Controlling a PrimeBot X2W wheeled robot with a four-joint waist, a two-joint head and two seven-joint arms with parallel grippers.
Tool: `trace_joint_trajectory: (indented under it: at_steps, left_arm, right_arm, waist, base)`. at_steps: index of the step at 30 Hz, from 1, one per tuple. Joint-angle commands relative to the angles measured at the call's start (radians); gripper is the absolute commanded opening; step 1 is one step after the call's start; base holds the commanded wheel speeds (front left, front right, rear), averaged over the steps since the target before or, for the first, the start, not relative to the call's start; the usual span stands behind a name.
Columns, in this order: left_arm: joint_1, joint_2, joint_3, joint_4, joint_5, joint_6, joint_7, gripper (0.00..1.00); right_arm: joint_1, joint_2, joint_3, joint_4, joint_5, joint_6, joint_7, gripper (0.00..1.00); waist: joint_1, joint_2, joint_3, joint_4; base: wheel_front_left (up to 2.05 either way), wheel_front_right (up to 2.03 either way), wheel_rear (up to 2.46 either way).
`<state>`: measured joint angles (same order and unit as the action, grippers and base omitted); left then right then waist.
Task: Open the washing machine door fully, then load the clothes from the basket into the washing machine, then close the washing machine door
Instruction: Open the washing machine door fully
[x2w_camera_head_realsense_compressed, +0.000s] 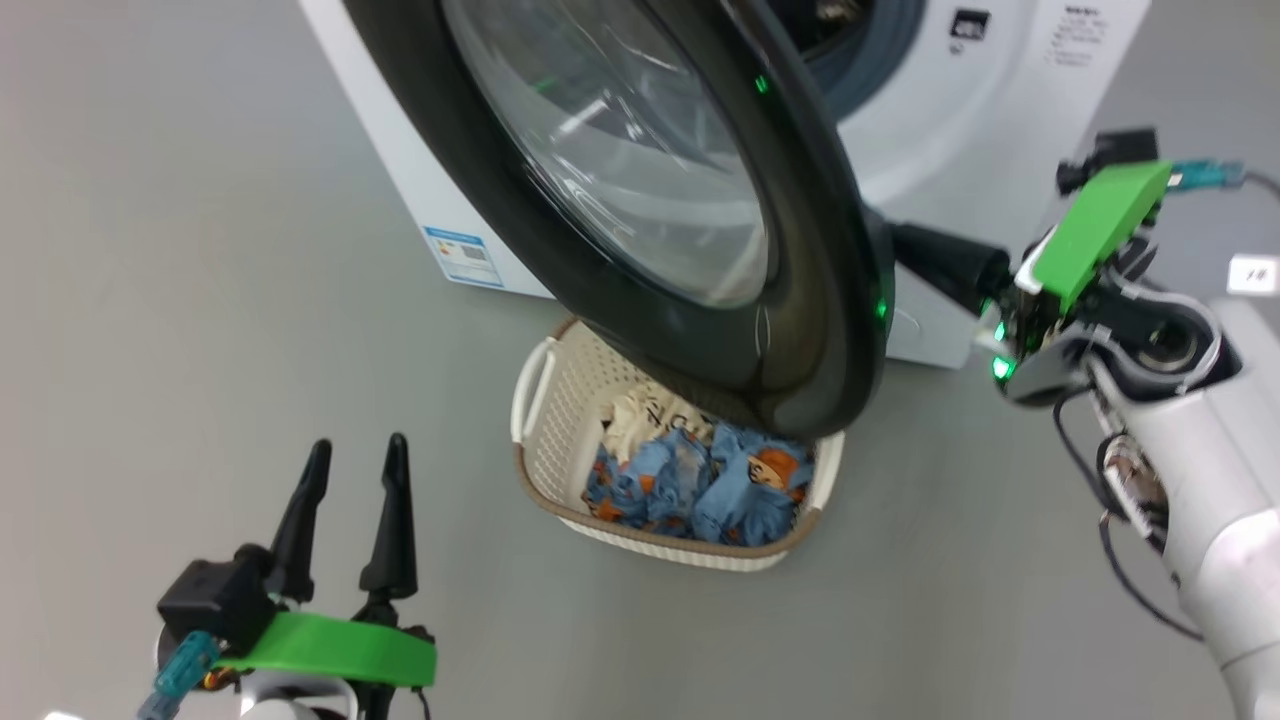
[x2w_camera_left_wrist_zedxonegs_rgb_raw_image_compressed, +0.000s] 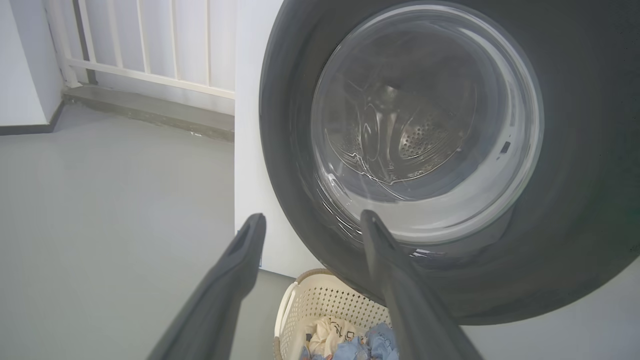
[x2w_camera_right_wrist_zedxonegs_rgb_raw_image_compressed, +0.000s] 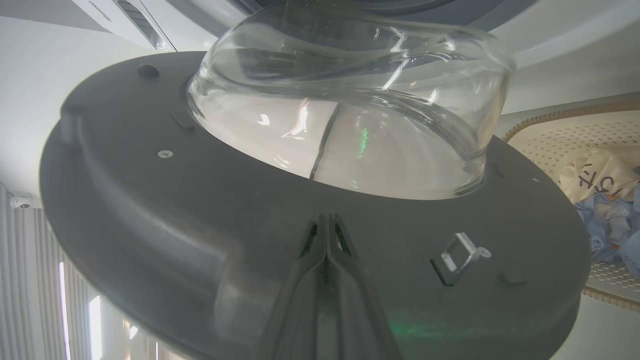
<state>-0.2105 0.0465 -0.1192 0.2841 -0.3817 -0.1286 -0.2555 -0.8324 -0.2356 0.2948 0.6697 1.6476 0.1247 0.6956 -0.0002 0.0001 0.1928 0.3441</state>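
1. One washing machine door (x2w_camera_head_realsense_compressed: 620, 170), ajar, overhangs one basket (x2w_camera_head_realsense_compressed: 560, 400).
2. Basket holds clothes (x2w_camera_head_realsense_compressed: 700, 485): blue pieces, one cream.
3. Left gripper (x2w_camera_head_realsense_compressed: 360, 445): spread wide, empty.
4. Right gripper (x2w_camera_right_wrist_zedxonegs_rgb_raw_image_compressed: 327, 220): fingers together at door's inner face.

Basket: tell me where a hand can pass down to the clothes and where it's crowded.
Free: the near half of the basket, open from above, with bare floor bordering it left toward the left gripper and in front. Crowded: its far side, where the washing machine door overhangs the clothes; the right gripper, fingers shut, sits at the door's inner face.
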Motion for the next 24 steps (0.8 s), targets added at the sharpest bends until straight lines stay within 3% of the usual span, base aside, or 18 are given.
trace_joint_trajectory:
  at_steps: [1, 15, 24]
  left_arm:
    - [0.006, 0.027, 0.044, -0.013, 0.013, -0.002, -0.006, 1.0]
    - [0.058, 0.046, 0.068, 0.009, 0.04, -0.002, -0.006, 1.0]
    - [0.076, 0.048, 0.094, -0.01, 0.048, -0.002, -0.006, 1.0]
  right_arm:
    - [0.03, 0.026, 0.009, -0.038, 0.026, 0.006, 0.012, 0.0]
    - [0.201, 0.076, -0.001, -0.105, 0.06, 0.006, 0.071, 0.0]
    - [0.212, 0.131, 0.013, -0.116, 0.064, 0.006, 0.102, 0.0]
  waist:
    - [0.0002, -0.0001, -0.055, 0.054]
    - [0.0002, -0.0001, -0.164, 0.177]
    - [0.0002, -0.0001, -0.167, 0.187]
  base:
    - [0.0, 0.0, 0.0]
    - [0.0, 0.0, 0.0]
    - [0.0, 0.0, 0.0]
